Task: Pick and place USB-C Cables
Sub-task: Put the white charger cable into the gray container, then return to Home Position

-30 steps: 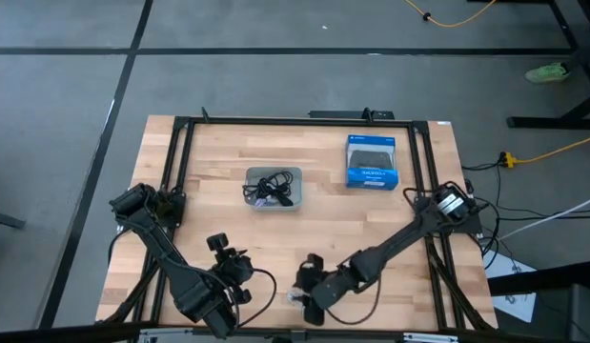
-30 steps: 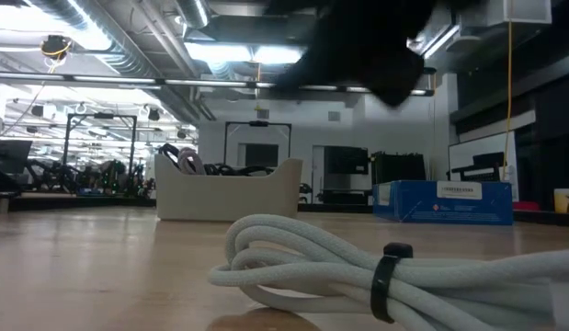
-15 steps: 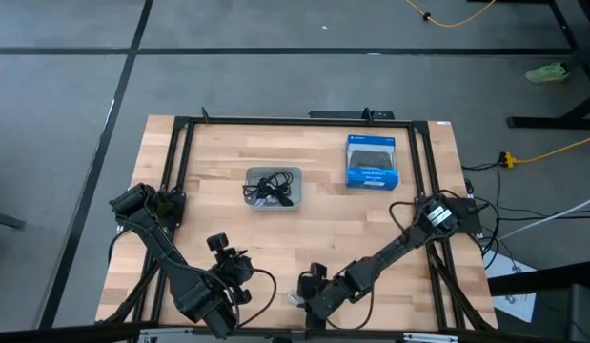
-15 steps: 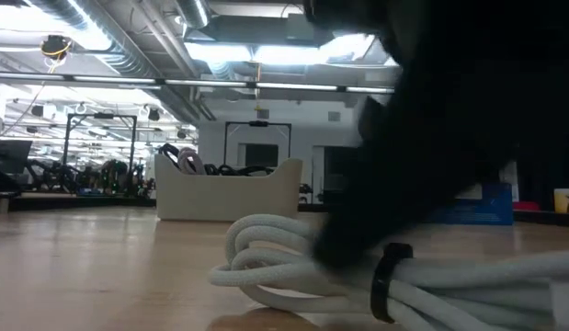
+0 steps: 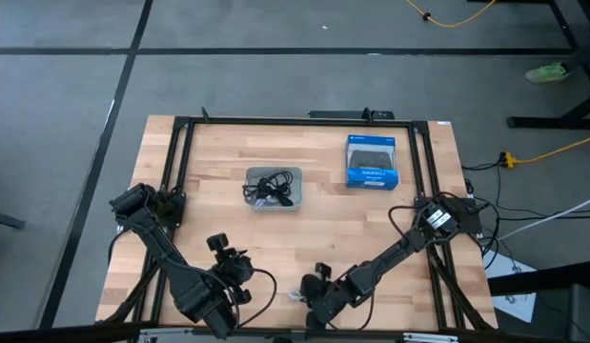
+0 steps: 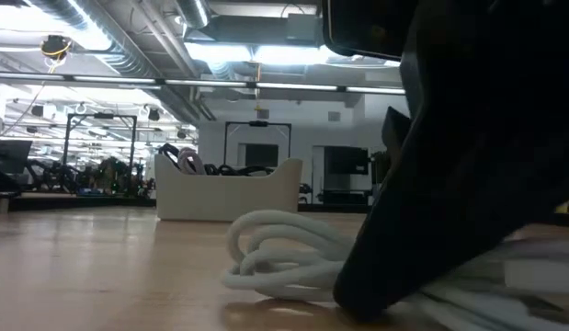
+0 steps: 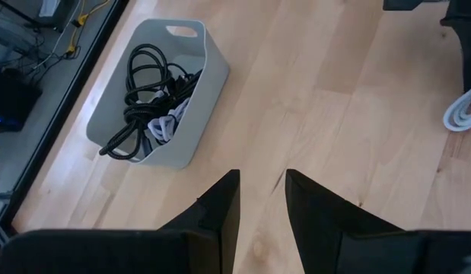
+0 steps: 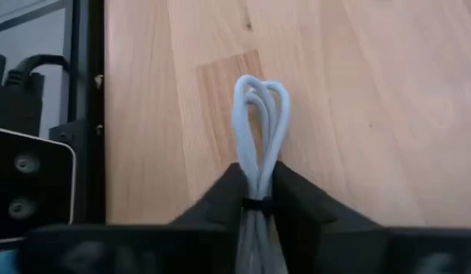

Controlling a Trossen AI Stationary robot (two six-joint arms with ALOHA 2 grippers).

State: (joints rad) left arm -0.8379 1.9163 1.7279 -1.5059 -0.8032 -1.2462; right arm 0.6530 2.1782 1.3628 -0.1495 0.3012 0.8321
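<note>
A white USB-C cable [image 8: 259, 125], coiled and bound by a black tie, lies on the wood near the table's near edge [image 5: 296, 298]. My right gripper [image 8: 259, 175] is down on it and shut on the bundle. In the low view its dark body [image 6: 459, 175] hides the tied end, and the loops [image 6: 284, 253] rest on the table. Other cables, black and white, lie in the grey tray [image 7: 155, 99] at the table's middle [image 5: 273, 188]. My left gripper [image 7: 262, 202] waits open at the near left [image 5: 228, 262], holding nothing. My right gripper pinches the white bundle between its two fingers at the black tie [image 8: 256, 204], with the looped end [image 8: 261, 95] sticking out past the fingertips. The fingers come slanting down from the table's right. The bundle lies flat on the table.
A blue-and-black retail box [image 5: 372, 162] lies at the far right. A black frame [image 5: 180, 191] runs around the tabletop. Bare wood [image 5: 352, 229] lies between the tray, the box and the near edge.
My right gripper has come down toward the near edge onto the white cable and now covers its tied end in the low view. The cable's loops have drawn slightly closer together; it still lies on the table.
</note>
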